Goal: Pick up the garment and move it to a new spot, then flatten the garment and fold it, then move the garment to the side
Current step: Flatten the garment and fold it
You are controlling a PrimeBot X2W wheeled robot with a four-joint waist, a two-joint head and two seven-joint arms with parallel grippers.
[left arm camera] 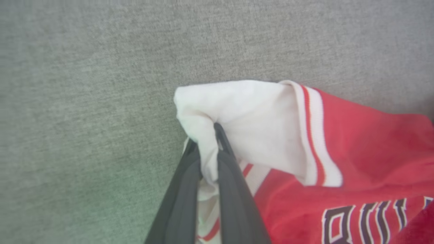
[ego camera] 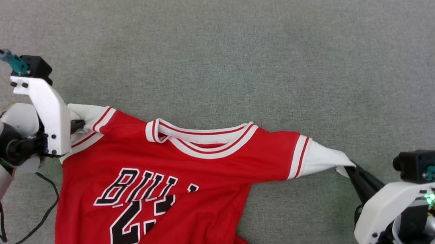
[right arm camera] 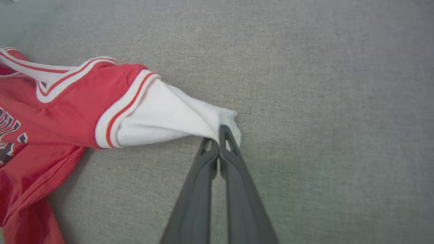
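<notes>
Red shirt point(ego camera: 196, 168) front-up on grey surface point(ego camera: 224, 58), sleeves spread.
White sleeves w/ red-white trim stretched out L & R, tips pinched in left tool point(left arm camera: 206, 142) & right tool point(right arm camera: 217, 139); striped collar at far side; black "BULLS 23" print part-hidden by a fold; lower body rumpled.

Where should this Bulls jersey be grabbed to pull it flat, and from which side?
Grip the white sleeve ends, left sleeve from the left, right sleeve from the right: the jersey lies print-up, sleeves pointing outward. The left gripper and right gripper pinch them.
</notes>
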